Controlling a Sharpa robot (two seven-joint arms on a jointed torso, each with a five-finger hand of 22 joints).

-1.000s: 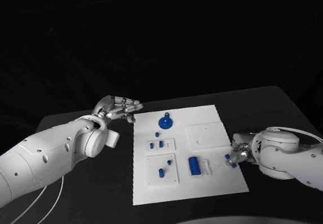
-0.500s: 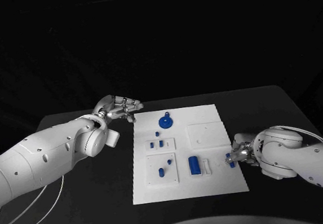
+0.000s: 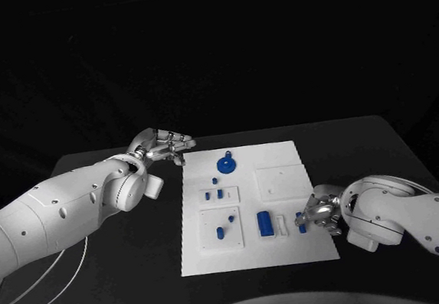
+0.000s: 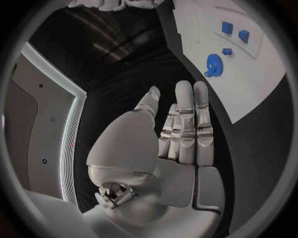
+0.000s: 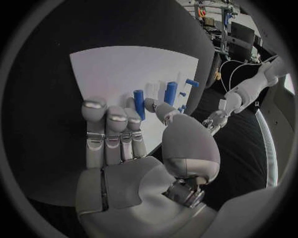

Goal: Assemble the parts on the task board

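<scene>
- Right robot hand (image 3: 321, 216): nearest the viewer, at the near right edge of the task board (image 3: 296, 253). In the right wrist view its fingers (image 5: 114, 130) curl forward side by side, with the thumb bent toward a blue cylinder (image 5: 139, 103). Whether thumb and finger actually pinch that piece cannot be told.
- Blue cylinder: a short peg just beyond the fingertips, over the board's near right part. Its long axis looks roughly level with the board, though the fisheye bend leaves this uncertain.
- Blue bar (image 3: 263, 223): lies flat near the board's near middle, long axis running near-to-far along the board, beside a white holder (image 3: 283, 225).
- Small blue pegs (image 3: 224, 227): several sit in the left-hand panels of the board, apparently seated already.
- Blue gear (image 3: 225, 166): at the far middle of the board, on its post by the look of it.
- Left robot hand (image 3: 163, 146): farthest back, off the board's far left corner above the worktop (image 3: 122, 244). It holds nothing, its fingers lying straight and close together.
- Progress, as a judgement: partly done. Several parts appear placed, while the right-side piece still awaits seating.
</scene>
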